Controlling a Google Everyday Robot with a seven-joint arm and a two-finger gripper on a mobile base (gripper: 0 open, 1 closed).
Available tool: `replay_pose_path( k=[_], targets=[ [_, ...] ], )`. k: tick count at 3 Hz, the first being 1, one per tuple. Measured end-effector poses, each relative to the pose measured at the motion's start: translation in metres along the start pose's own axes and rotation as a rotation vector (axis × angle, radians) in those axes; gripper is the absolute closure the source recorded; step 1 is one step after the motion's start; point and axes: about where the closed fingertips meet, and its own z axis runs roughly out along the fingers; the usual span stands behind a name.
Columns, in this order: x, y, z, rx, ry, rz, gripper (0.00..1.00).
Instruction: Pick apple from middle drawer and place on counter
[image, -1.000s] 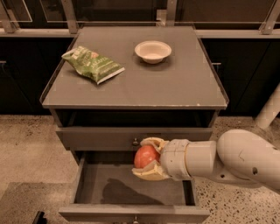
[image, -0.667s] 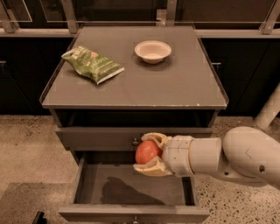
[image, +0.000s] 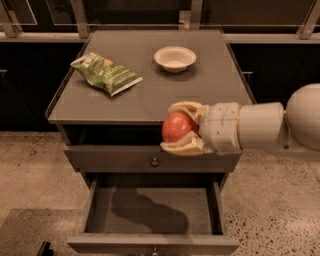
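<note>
My tool (image: 169, 127) is pinching the apple (image: 178, 127). One pale finger (image: 187, 107) curves over the top of the fruit and the other cups it from below. The apple is round and red-orange. It is held in the air at the front edge of the tabletop (image: 150, 95), a little right of that edge's middle and about level with it. It is not resting on the surface.

My thick white arm (image: 260, 125) comes in from the right side, crossing the tabletop's front right corner.

Below the tabletop, the upper drawer front (image: 115, 159) is closed, and its small round knob sits just under the apple. Beneath that, the middle drawer (image: 200, 212) is pulled out toward the viewer. Its grey floor is bare apart from a dark shadow.

On the tabletop, a green snack bag (image: 106, 74) lies toward the left edge, about halfway back. A white bowl (image: 175, 59) stands upright near the back edge, slightly right of centre. The bag and the bowl are well apart from each other and from the apple.

A speckled floor (image: 30, 170) surrounds the cabinet.
</note>
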Motion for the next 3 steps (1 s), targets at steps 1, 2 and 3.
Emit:
replay_pose_path(
  k=[1, 2, 3],
  targets=[
    [-0.028, -0.048, -0.010, 0.028, -0.053, -0.050, 1.00],
    [-0.049, -0.091, -0.005, 0.072, -0.099, -0.082, 1.00],
    [-0.050, -0.127, 0.011, 0.102, -0.127, -0.088, 1.00]
  ],
)
